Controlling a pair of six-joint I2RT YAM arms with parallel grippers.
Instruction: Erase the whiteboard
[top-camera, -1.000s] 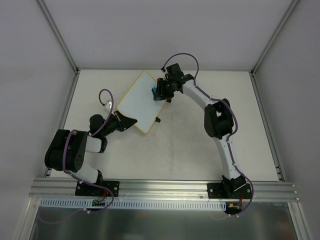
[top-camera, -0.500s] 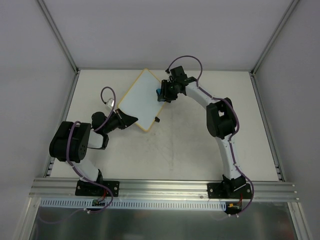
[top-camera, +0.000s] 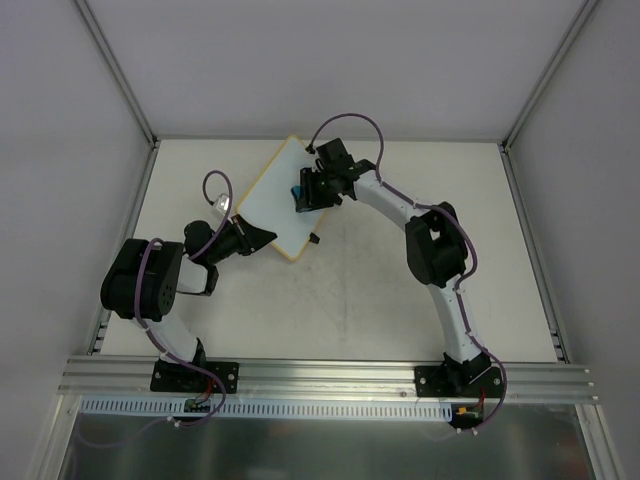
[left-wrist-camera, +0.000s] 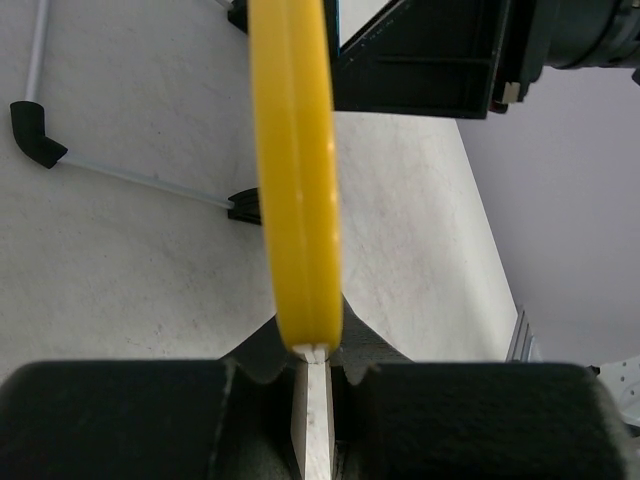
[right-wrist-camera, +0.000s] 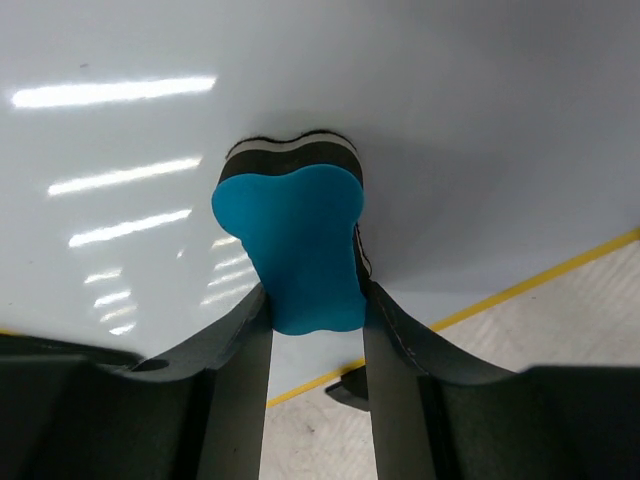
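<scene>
The whiteboard (top-camera: 268, 200), white with a thin yellow frame, lies tilted at the back middle of the table. My left gripper (top-camera: 262, 238) is shut on its near edge; in the left wrist view the yellow frame (left-wrist-camera: 295, 180) runs edge-on out of the closed jaws. My right gripper (top-camera: 303, 193) is shut on the blue eraser (top-camera: 298, 191) and presses it on the board's right part. In the right wrist view the blue eraser (right-wrist-camera: 295, 245) is squeezed between the fingers against the glossy white board (right-wrist-camera: 450, 110). I see no pen marks.
A black clip (top-camera: 315, 239) sticks out at the board's near right edge. A thin wire stand with black tips (left-wrist-camera: 40, 140) shows under the board in the left wrist view. Metal rails border the table, with grey walls behind.
My right gripper slid the eraser left across the board, from near its right edge towards the middle. The left gripper kept its hold on the board's edge.
</scene>
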